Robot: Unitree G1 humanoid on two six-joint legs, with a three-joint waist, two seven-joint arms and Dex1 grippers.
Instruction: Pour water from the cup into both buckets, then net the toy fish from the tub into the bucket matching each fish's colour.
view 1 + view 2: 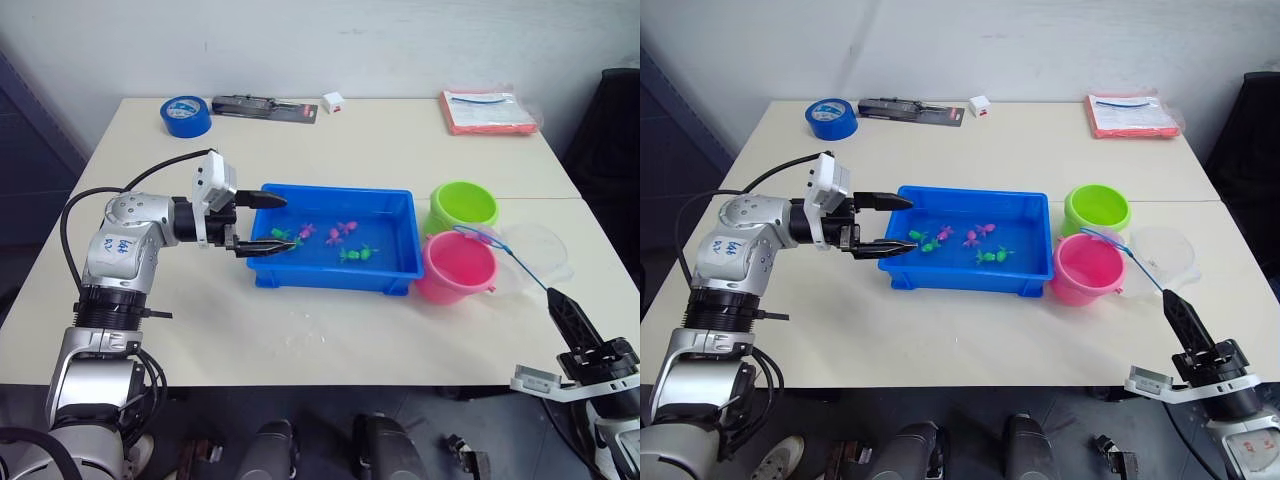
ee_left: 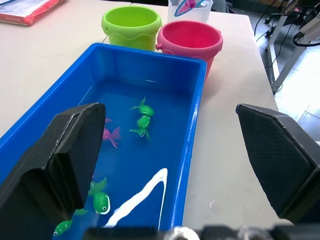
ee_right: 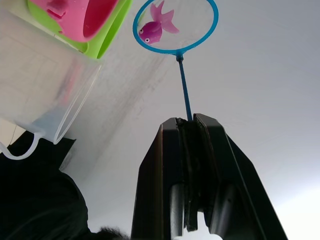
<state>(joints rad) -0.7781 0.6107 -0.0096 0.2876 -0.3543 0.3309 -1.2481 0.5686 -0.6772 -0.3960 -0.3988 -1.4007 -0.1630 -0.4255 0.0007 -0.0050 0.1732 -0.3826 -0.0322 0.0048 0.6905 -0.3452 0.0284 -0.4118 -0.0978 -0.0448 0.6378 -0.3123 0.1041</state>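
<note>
- One blue tub [image 1: 334,278] sits mid-table holding water and toy fish [image 1: 357,254]; I count about four green and three pink in there.
- One more pink fish [image 3: 157,27] lies in the net [image 3: 176,25], whose ring hangs just above the pink bucket [image 1: 456,267].
- Two buckets stand at the tub's right end: the pink one nearer, the green bucket [image 1: 463,207] behind it, touching or nearly so.
- One clear cup [image 1: 535,252] sits just right of the pink bucket.
- The right gripper [image 3: 187,125] is clenched on the net's thin handle.
- The left gripper [image 1: 262,224] hangs with fingers spread over the tub's left end, grasping nothing.
- One blue tape roll [image 1: 186,115] lies at the far left of the table.
</note>
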